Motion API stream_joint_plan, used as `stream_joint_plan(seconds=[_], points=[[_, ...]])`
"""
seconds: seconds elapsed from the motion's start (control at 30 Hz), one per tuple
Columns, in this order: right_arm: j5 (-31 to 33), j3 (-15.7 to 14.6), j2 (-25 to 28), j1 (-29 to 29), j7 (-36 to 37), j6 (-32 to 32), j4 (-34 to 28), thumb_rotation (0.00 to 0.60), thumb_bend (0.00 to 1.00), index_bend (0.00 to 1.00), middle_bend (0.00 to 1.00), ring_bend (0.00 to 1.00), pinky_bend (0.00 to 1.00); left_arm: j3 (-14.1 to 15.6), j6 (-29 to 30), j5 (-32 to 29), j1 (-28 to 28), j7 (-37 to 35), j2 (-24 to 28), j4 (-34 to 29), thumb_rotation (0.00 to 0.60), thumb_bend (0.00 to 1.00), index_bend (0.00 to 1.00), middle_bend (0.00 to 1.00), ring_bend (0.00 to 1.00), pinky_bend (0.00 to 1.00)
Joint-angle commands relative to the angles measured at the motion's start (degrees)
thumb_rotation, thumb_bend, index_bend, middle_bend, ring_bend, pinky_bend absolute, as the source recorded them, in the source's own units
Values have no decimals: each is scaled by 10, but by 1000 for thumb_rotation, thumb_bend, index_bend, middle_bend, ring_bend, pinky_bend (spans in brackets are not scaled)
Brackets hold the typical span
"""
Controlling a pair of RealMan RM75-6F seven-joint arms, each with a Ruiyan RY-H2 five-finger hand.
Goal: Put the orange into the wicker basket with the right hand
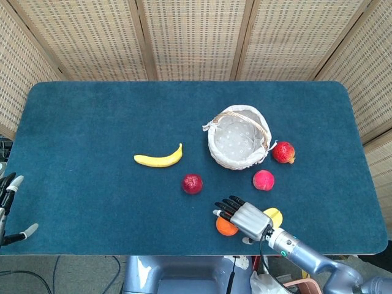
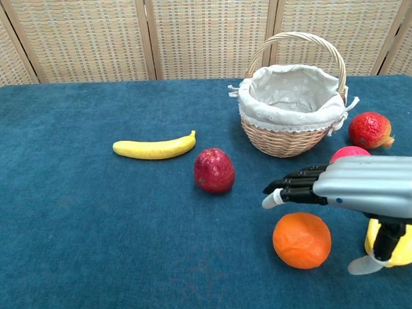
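The orange [image 2: 301,240] lies on the blue table near the front edge, partly covered from above by my right hand [image 1: 244,216] in the head view, where most of it [image 1: 225,228] shows. My right hand [image 2: 347,187] hovers flat just above the orange, fingers stretched out and apart, holding nothing. The wicker basket [image 1: 237,138] with a white cloth lining and an upright handle stands farther back, its rim [image 2: 291,118] empty inside. My left hand [image 1: 8,205] shows only at the far left edge of the head view, fingers apart, over the table's left edge.
A banana [image 1: 160,159] lies left of the basket. A dark red fruit [image 2: 214,170] sits in front of it. A pink fruit [image 1: 264,180] and a red pomegranate [image 1: 283,152] lie right of the basket. A yellow fruit [image 1: 274,215] sits beside my right hand.
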Motion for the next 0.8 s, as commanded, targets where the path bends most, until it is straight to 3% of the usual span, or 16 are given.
stream_joint_plan(seconds=[0.03,0.13,0.27,0.43,0.57,0.67,0.7,0.8], points=[[18,1,-36,8,-35,-1,24,600,0,165,108,13,182,1,1,2,0,0,0,-1,600,7,0,0,0,0],[12,-8,-59,7,-25,17,43,600,39,262,210,105,297,2,2,4,1,0,0,-1,600,7,0,0,0,0],[-16,-15,-87,10,17,58,72,600,247,424,405,300,481,3,2,6,0,2,-1,-1,600,7,0,0,0,0],[-55,-13,-87,16,62,116,78,600,376,488,490,379,552,2,1,3,-1,1,-1,-1,600,7,0,0,0,0],[-64,21,-56,25,91,168,52,600,388,489,494,382,554,1,-3,-2,-3,-3,1,-1,600,7,0,0,0,0],[-25,81,-36,41,90,188,49,600,387,488,494,382,554,1,-4,-3,-4,-5,2,-2,600,7,0,0,0,0],[-18,88,-36,45,87,187,52,600,387,488,494,382,554,1,-4,-4,-4,-6,2,-2,600,7,0,0,0,0],[46,136,-46,67,79,174,90,600,388,489,494,382,554,0,-3,-7,-3,-9,3,-2,600,8,0,0,0,0]])
